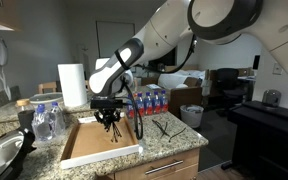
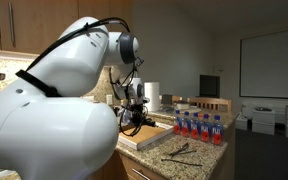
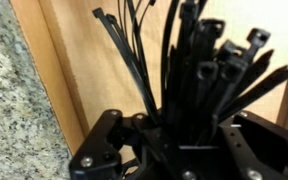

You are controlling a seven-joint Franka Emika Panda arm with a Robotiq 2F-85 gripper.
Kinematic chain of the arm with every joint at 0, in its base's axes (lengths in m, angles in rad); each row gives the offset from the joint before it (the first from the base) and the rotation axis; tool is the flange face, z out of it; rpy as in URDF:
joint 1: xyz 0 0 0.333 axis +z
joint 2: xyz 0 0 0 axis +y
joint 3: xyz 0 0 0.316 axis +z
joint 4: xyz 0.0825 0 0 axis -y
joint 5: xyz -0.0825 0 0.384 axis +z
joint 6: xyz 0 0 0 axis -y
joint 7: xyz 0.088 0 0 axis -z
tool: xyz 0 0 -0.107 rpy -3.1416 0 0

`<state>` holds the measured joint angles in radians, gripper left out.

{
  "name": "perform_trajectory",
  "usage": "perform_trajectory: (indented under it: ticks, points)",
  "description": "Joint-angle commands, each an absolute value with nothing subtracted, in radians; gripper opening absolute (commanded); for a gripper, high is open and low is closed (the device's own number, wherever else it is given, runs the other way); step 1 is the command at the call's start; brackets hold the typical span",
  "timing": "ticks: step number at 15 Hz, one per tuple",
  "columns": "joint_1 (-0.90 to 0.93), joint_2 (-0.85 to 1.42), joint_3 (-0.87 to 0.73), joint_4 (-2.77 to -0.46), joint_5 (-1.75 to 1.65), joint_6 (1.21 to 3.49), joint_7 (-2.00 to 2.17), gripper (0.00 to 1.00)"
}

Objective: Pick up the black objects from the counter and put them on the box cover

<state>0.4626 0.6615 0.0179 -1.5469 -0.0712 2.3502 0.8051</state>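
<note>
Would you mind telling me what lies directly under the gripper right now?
The gripper, shut on a bunch of black ties, hangs over the tan floor of the box cover. The bunch itself hides the patch right beneath it.

We see a glossy white arm of rounded plastic shells (image 1: pixel 174 35), its fat links parted by black joint bands (image 2: pixel 39 85), with a thin black cable (image 2: pixel 84 31) running along the outside. At its end sits a matt black metal gripper (image 3: pixel 174 150), angular and blocky, its finger links studded with small silver screw heads (image 3: pixel 87 160).
</note>
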Motion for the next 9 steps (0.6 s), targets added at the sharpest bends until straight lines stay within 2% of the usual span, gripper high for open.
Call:
perform_trajectory:
  ticks: [1,9]
  points:
    - [0.489,0.750,-0.002,-1.455,-0.118,2.365,0.849,0.08]
    - [0.511,0.863,-0.043,-1.340,-0.137,2.364,0.840,0.06]
